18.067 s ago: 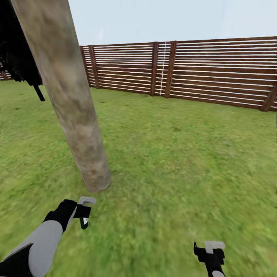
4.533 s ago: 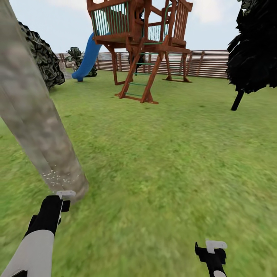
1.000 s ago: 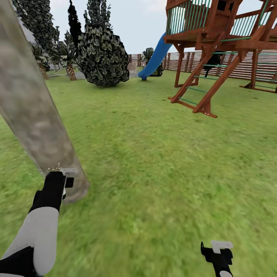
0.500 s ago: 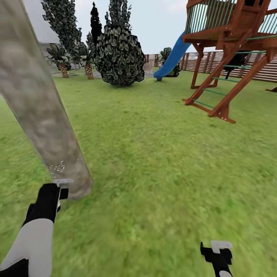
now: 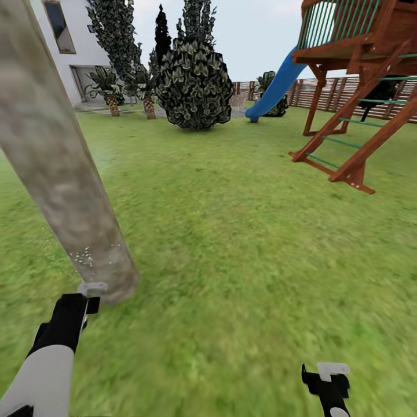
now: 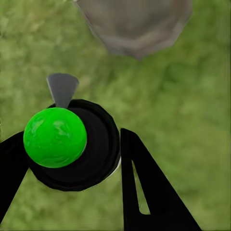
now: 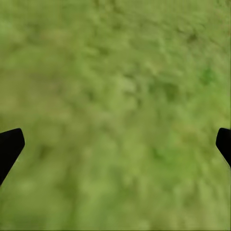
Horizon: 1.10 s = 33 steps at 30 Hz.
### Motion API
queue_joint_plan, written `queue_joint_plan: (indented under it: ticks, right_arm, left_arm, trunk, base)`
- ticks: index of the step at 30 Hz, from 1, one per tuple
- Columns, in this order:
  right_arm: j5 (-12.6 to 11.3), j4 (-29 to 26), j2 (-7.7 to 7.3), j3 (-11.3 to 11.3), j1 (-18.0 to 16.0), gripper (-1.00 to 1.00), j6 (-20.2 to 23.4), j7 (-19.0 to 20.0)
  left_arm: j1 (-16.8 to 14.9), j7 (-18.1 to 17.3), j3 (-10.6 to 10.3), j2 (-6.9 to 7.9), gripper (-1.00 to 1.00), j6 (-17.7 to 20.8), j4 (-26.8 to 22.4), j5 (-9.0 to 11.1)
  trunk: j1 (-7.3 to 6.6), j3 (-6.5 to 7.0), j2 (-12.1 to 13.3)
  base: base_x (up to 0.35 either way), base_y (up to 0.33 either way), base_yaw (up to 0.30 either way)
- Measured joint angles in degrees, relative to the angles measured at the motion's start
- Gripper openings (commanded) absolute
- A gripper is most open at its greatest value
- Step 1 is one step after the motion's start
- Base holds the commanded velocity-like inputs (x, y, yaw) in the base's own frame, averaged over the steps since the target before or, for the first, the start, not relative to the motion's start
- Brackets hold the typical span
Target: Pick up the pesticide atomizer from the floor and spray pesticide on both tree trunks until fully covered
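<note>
A thick pale grey-beige tree trunk [image 5: 69,179] leans across the left of the head view, its base in the grass. Fine white pesticide specks [image 5: 86,255] dot its lower part. My left gripper [image 5: 81,301] hangs just in front of the trunk's base, shut on the pesticide atomizer [image 6: 72,149]: a round black body with a green ball top and a grey nozzle [image 6: 62,88] facing the trunk base [image 6: 134,26]. My right gripper [image 5: 328,376] hovers over grass at the lower right, open and holding nothing, its fingertips [image 7: 9,144] wide apart.
Open lawn [image 5: 231,231] spreads ahead. A wooden play tower [image 5: 359,69] with a blue slide [image 5: 275,87] stands at the far right, a round dark bush [image 5: 194,92] at the back, a white house [image 5: 69,52] and small palms [image 5: 107,87] at the far left.
The camera has turned left, so the bush and play tower slid right and the house came into sight. My left gripper with the atomizer has drawn back a little from the trunk's base.
</note>
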Motion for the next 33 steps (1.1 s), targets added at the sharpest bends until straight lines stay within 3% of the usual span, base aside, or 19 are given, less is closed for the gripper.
queue_joint_plan:
  ticks: [14, 26, 33]
  right_arm:
    - [0.0, 0.0, -0.02, 0.0, 0.0, 1.0, 0.0, 0.0]
    - [0.0, 0.0, -0.1, 0.0, 0.0, 1.0, 0.0, 0.0]
    - [0.0, 0.0, -0.09, 0.0, 0.0, 1.0, 0.0, 0.0]
  left_arm:
    - [0.2, -0.1, 0.0, -0.42, -1.0, -1.5, 0.9, 0.2]
    - [0.2, -0.1, 0.0, -0.38, -1.0, -1.5, 0.9, 0.2]
    - [0.2, -0.6, 0.2, -0.3, -1.0, -0.8, 0.9, 0.3]
  trunk:
    - [-0.01, 0.0, 0.0]
    - [0.01, 0.0, 0.0]
    - [0.01, 0.0, 0.0]
  base:
    - [0.052, -0.025, 0.216]
    - [0.055, -0.254, 0.002]
    - [-0.032, -0.275, 0.24]
